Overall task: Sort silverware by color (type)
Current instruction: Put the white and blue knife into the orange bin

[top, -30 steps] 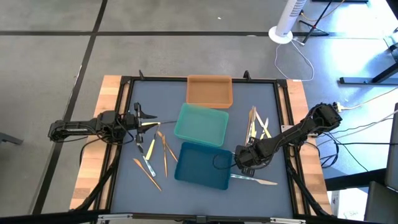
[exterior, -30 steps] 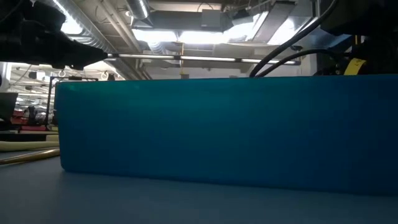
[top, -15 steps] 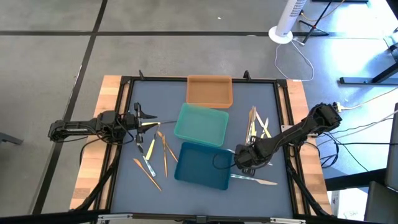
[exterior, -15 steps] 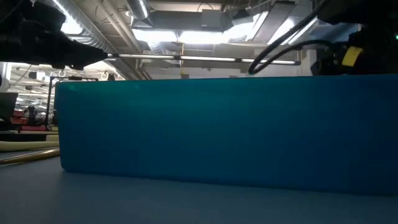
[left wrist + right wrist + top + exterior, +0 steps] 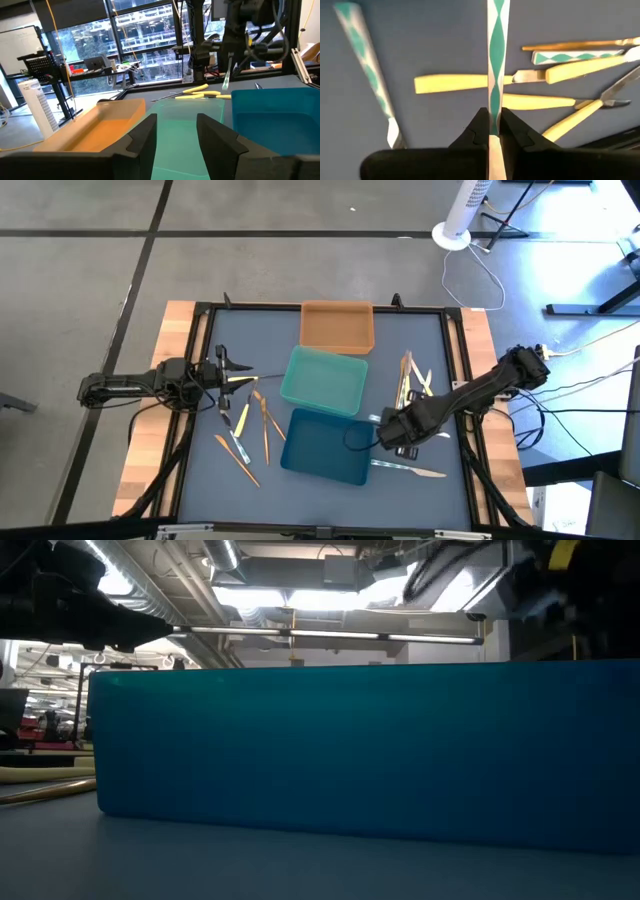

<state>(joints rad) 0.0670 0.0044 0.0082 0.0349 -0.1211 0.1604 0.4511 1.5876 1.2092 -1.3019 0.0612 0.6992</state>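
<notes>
While poised just right of the dark blue tray (image 5: 325,445), right hand (image 5: 392,436) clamped tight on one utensil with a green-and-white patterned handle (image 5: 496,60), raised off the tabletop (image 5: 445,345).

Counted from above:
- Three trays in a rough column: orange tray (image 5: 337,325) farthest, teal-green tray (image 5: 323,380) in the middle, dark blue nearest.
- Two loose groups of silverware: left group (image 5: 250,430), about six pieces; right group (image 5: 412,380), too crowded to count.
- One more silver piece (image 5: 400,467) beside the dark blue tray's right corner.

Left hand (image 5: 232,373) at the tabletop's left edge, fingers partly open, nothing seen between them in its wrist view (image 5: 175,120).

Per view:
- Right wrist only: handle pattern, plus two more patterned handles and at least three pale yellow pieces (image 5: 455,84) below.
- Left wrist only: held utensil hanging straight down across the trays.
- Low view: blocked by the dark blue tray's wall; some silverware seen at the left edge.
</notes>
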